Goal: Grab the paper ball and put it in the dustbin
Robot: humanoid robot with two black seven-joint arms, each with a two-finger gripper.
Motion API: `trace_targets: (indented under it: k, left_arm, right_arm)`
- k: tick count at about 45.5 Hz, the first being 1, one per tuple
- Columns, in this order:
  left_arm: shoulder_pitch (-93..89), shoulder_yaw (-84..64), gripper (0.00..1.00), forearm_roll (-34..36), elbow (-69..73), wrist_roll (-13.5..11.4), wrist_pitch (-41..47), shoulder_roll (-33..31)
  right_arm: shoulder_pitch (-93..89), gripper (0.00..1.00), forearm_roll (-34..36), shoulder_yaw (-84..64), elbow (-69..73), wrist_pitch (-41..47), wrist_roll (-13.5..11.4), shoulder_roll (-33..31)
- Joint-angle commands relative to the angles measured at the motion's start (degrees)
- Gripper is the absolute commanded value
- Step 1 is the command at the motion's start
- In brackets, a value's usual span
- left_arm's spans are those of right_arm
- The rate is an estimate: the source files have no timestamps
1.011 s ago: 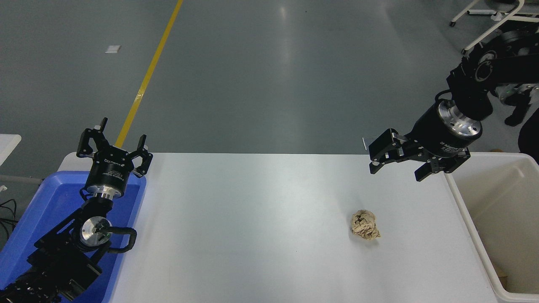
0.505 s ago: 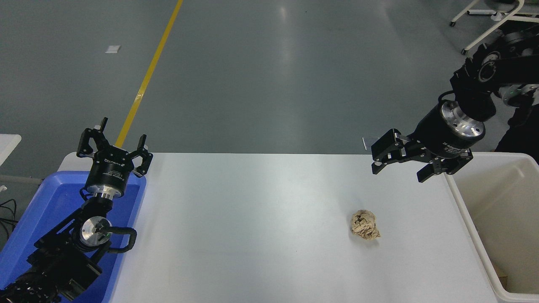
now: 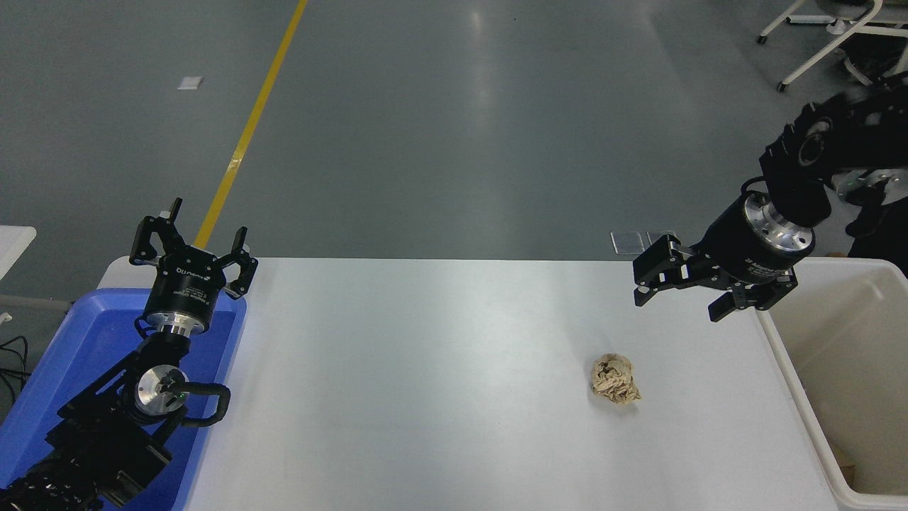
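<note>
We see the paper ball (image 3: 616, 380) lying nearer us and leftward of our spread-fingered, empty right gripper (image 3: 681, 298) (left arm parked far off).

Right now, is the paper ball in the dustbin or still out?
Out. The paper ball lies on the white table, left of the dustbin, with the open right gripper beyond the ball and to its right.
</note>
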Motion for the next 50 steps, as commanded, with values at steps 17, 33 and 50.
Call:
trace_targets:
  k: [17, 33, 50]
  left_arm:
    - [0.0, 0.0, 0.98, 0.0, 0.0, 0.0, 0.0, 0.0]
    - [0.0, 0.0, 0.98, 0.0, 0.0, 0.0, 0.0, 0.0]
    - [0.0, 0.0, 0.98, 0.0, 0.0, 0.0, 0.0, 0.0]
  right_arm:
    - [-21.7, 1.00, 0.1, 4.7, -8.4, -24.5, -0.1, 6.5]
    - [-30.0, 1.00, 0.2, 7.2, -11.3, -32.2, -0.1, 6.9]
    - [-34.8, 1.00, 0.2, 12.7, -11.3, -34.5, -0.1, 7.7]
